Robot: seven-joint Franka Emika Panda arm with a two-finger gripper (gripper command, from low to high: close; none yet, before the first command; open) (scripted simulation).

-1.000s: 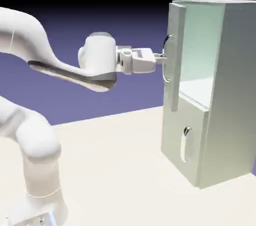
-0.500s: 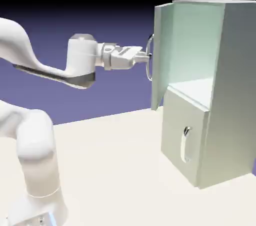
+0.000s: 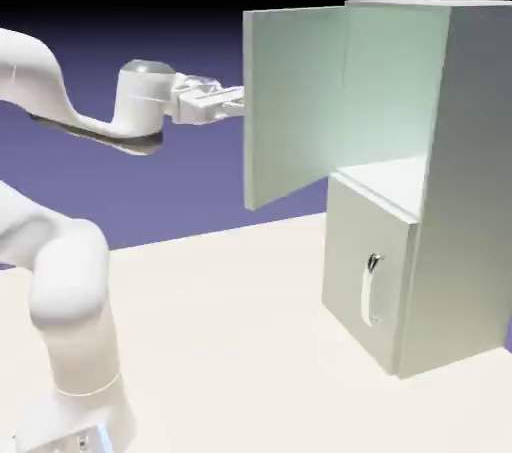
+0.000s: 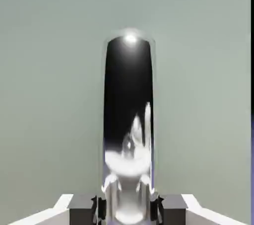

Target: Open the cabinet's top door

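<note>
Top door (image 3: 294, 106) swung wide open

The tool (image 4: 128, 210) is closed on the door's silver handle (image 4: 128, 105), at six o'clock in the hand view; the handle's far end points to twelve.

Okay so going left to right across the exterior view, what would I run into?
The white robot arm, then the open top door, then the lower door's silver handle, then the cabinet's tall plain side wall.
</note>
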